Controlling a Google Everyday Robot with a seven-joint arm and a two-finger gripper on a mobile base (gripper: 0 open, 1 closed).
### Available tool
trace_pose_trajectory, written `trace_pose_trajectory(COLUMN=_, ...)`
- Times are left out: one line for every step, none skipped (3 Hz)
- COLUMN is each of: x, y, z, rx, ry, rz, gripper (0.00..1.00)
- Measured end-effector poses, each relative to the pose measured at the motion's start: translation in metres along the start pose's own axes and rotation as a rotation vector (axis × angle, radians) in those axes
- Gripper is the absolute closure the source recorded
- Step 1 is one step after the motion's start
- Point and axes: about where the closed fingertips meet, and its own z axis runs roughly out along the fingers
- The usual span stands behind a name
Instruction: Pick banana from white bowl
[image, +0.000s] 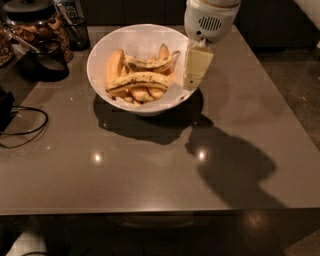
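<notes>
The white bowl stands on the grey table at the back centre and holds several bananas. The banana, yellow with dark brown streaks, lies crosswise on top of the pile. A smoother orange-yellow banana lies at the left, and a thin speckled one lies behind. My gripper hangs from its white wrist over the bowl's right rim, to the right of the banana and apart from it.
A glass jar of snacks, a black mesh cup and a dark container stand at the back left. A black cable loops at the left edge. The table's front edge runs across below.
</notes>
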Motion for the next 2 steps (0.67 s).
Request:
trace_pose_trajectory(x=-0.0068, y=-0.0047, z=0.0032, rx=-0.005, ry=0.003, rz=0.001, gripper=0.37)
trace_pose_trajectory(x=-0.0137, y=-0.0085, z=0.0052, rx=-0.009, ry=0.007, rz=-0.005, gripper=0.3)
